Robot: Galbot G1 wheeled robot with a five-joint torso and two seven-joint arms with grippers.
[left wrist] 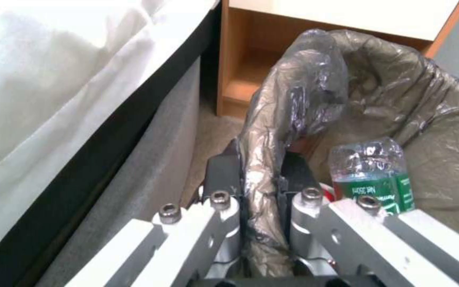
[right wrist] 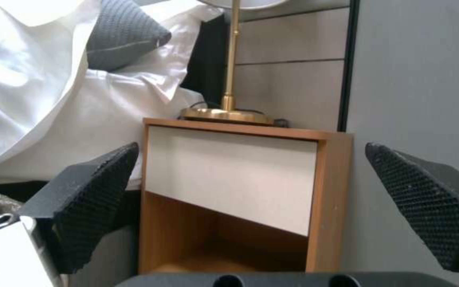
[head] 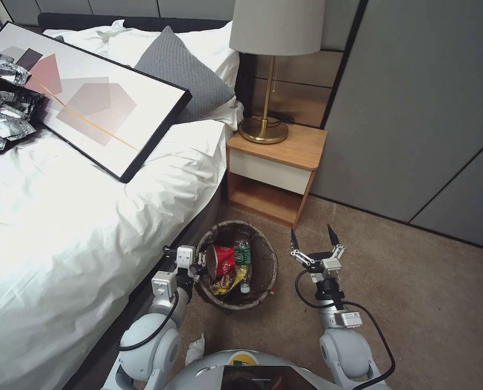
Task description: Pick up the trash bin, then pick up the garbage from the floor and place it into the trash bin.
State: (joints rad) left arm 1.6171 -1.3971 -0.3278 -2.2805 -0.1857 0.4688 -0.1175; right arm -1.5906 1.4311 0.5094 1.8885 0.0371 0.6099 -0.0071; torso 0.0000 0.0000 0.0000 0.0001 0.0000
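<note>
Beside the bed: the trash bin (head: 263, 271) stands between the bed (head: 63, 227) and the right gripper, in front of the nightstand (head: 276, 162).
Trash bin: round, lined with a dark crinkled bag (left wrist: 399, 91) folded over the rim; whether it rests on the carpet (head: 415, 281) or is lifted I cannot tell.
Garbage inside: a red-and-white paper cup (head: 222, 260), a small green-labelled bottle (head: 243, 260) and a yellow wrapper (head: 225, 283) lie in the bin; the left wrist view shows the bottle (left wrist: 373, 179) just beside the gripper.
Left gripper (head: 200, 266): at the bin's rim on the bed side, its fingers (left wrist: 223, 173) narrow and pinching the bagged rim between them.
Right gripper (head: 313, 238): hovers just beside the bin on its far side from the bed, fingers (right wrist: 91, 199) spread wide, nothing between them, pointing toward the nightstand.
Nightstand: wooden with a white drawer front, carrying a brass lamp (head: 266, 81).
Bed top: a framed picture (head: 90, 97), a grey pillow (head: 184, 70) and silver plastic sheets (head: 3, 108).
</note>
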